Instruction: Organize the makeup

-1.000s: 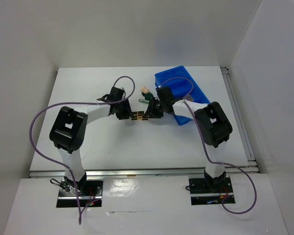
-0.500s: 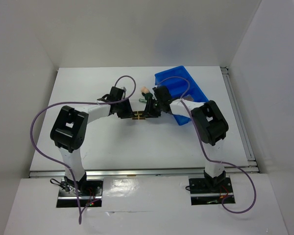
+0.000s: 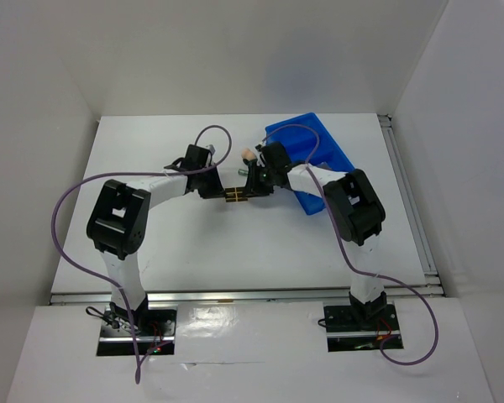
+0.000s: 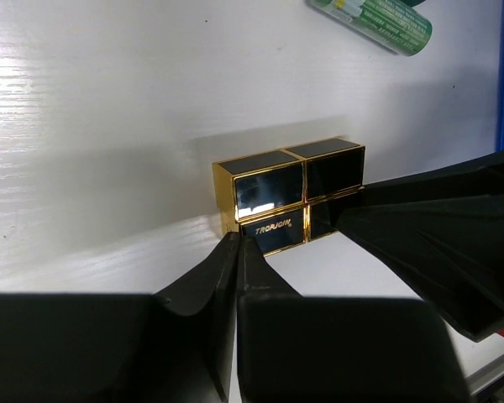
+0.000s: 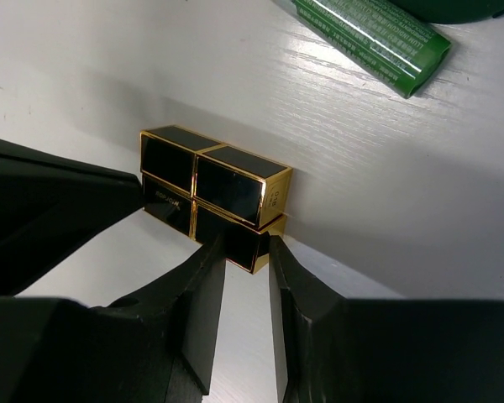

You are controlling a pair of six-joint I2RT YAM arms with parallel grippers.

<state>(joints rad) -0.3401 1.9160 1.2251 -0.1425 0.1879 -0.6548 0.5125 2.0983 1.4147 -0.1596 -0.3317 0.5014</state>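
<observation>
Gleaming white table [image 3: 235, 248], white walls [image 3: 235, 50], lipsticks [image 4: 290, 189]

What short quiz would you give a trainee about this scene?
1. True or false: the green tube lies inside the blue bin.
2. Which has its fingers pressed together? A: left gripper. B: right gripper.
3. Fill in: the lipstick tubes are black and ____.
Key: 1 false; 2 A; 3 gold.
</observation>
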